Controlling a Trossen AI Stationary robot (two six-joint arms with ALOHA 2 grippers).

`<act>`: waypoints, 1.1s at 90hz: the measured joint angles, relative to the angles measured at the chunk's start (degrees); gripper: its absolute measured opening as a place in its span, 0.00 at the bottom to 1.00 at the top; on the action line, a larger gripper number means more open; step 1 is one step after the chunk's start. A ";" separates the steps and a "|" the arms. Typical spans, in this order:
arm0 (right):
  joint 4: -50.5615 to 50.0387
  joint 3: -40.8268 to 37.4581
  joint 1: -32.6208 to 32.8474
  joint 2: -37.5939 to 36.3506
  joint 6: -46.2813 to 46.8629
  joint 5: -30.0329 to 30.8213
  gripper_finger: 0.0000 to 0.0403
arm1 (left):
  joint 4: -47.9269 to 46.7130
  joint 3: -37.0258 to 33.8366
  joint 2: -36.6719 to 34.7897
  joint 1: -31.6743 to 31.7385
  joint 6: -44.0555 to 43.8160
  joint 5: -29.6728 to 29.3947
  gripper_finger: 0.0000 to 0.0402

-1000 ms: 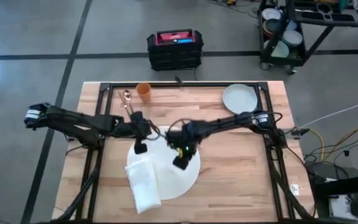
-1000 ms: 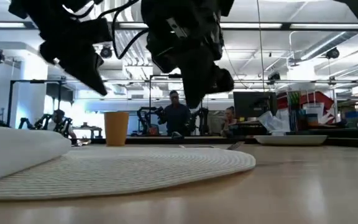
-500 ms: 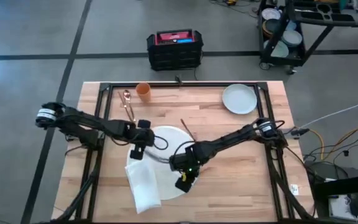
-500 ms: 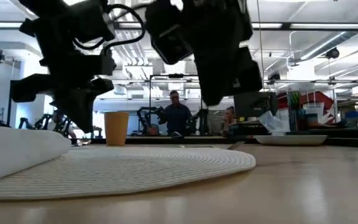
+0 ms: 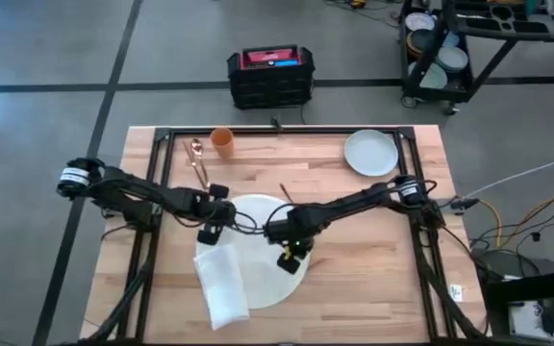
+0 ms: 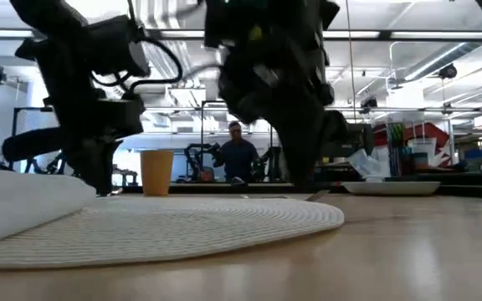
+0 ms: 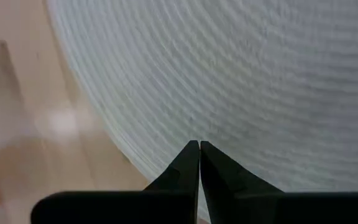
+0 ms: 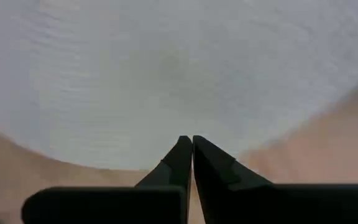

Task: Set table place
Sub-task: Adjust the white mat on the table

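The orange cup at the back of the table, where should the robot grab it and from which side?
Grip the orange cup across its side wall, near mid-height, coming in level from the mat side. It stands upright with its mouth open; the spoon lies close beside it, so keep the hand clear of that side.

White ribbed mat (image 5: pixel 263 252), orange cup (image 5: pixel 222 140), light-wood table (image 5: pixel 373 259).

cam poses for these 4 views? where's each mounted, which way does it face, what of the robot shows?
High: overhead, straight down on the table; both arms show.
Low: table-top height, level across the mat into the room; both arms hang in from above.
Left wrist: looks at the mat's edge past the shut left gripper.
Right wrist: same, past the shut right gripper.
All share the mat.
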 joint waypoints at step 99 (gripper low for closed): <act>12.62 -16.28 1.88 -7.00 23.87 10.48 0.00 | 2.91 -1.90 -0.18 0.85 -1.50 -0.78 0.00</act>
